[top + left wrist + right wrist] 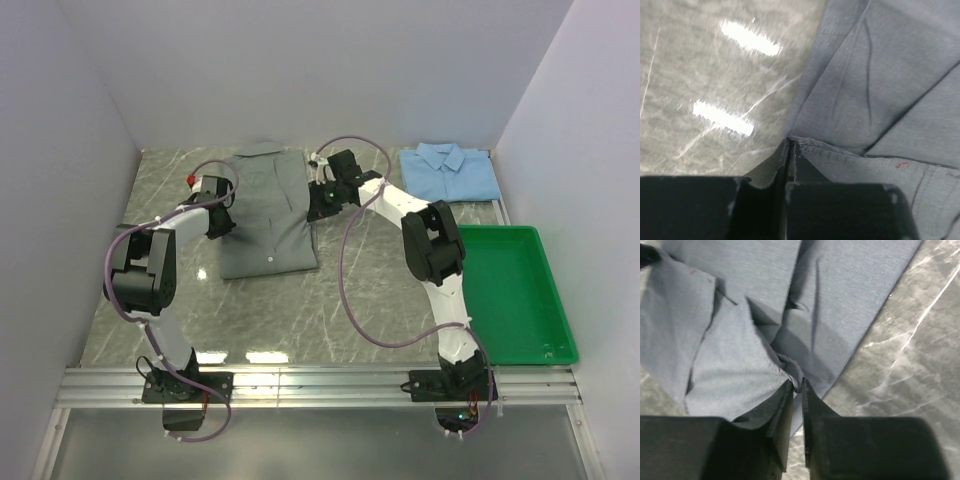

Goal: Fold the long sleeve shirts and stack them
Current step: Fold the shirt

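The grey shirt (pixel 267 215) lies in the middle of the table, its sides folded in, collar at the far end. My left gripper (pixel 213 218) is at its left edge, shut on a fold of the grey shirt (pixel 850 100). My right gripper (pixel 318 204) is at its right edge, shut on a pinch of the grey shirt (pixel 740 365). Both pinched edges are lifted a little off the table. The light blue shirt (pixel 449 171) lies folded at the far right, apart from both grippers.
A green plastic tray (pixel 540 330) stands at the right, near the right arm's base. White walls close in the table on the left, back and right. Marbled grey tabletop (pixel 300 310) lies in front of the grey shirt.
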### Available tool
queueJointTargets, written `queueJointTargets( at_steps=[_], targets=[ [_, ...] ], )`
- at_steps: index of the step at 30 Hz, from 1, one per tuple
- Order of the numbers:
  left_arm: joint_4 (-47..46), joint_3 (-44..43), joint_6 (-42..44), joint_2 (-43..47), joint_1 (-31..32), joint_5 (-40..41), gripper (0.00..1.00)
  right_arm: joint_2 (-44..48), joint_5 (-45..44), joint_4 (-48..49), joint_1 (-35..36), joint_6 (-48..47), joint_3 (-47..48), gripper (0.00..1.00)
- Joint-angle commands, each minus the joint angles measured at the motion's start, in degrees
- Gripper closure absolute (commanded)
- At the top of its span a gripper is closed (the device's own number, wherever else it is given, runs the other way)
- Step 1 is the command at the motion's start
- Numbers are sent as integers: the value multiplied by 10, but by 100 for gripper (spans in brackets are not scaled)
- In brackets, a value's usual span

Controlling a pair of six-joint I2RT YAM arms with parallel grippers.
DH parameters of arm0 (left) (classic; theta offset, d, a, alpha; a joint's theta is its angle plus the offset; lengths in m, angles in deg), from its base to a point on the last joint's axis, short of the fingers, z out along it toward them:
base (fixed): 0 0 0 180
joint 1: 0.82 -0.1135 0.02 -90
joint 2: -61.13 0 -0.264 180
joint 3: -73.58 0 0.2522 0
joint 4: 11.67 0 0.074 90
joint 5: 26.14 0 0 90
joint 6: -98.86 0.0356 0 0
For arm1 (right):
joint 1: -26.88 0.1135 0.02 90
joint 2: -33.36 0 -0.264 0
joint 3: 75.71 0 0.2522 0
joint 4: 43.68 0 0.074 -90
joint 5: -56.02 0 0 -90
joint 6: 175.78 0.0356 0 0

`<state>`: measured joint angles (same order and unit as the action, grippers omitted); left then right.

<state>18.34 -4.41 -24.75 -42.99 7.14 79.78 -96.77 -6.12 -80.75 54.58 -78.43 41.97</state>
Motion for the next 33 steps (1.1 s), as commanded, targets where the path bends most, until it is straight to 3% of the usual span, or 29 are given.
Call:
queueJointTargets(
  at_steps=[1,7,9,12,14,16,19,23,27,33],
  targets=[
    [-54,-27,9,14,6,-1,94,-11,-14,-9,-5,-8,36,78],
    [-95,-33,35,37,21,-12,85,7,-43,-9,-5,9,42,61],
    [-98,-40,35,46,21,-9,80,21,-67,-9,-5,14,37,46],
    [-81,-54,26,63,21,7,70,65,-113,-2,-4,26,18,36],
    [-69,-56,14,84,21,24,62,104,-131,12,-5,37,-2,33],
    [-54,-58,-1,99,21,22,40,131,-130,14,-5,49,-12,33],
    [-59,-52,-1,125,24,-47,28,152,-122,2,-6,70,-20,33],
    [-58,-58,17,125,55,-127,29,193,-79,36,-9,116,-85,33],
    [-51,-83,41,89,89,-185,35,272,-27,126,-19,175,-221,33],
    [-33,-128,60,11,120,-165,53,343,14,175,-21,188,-335,33]
  ],
)
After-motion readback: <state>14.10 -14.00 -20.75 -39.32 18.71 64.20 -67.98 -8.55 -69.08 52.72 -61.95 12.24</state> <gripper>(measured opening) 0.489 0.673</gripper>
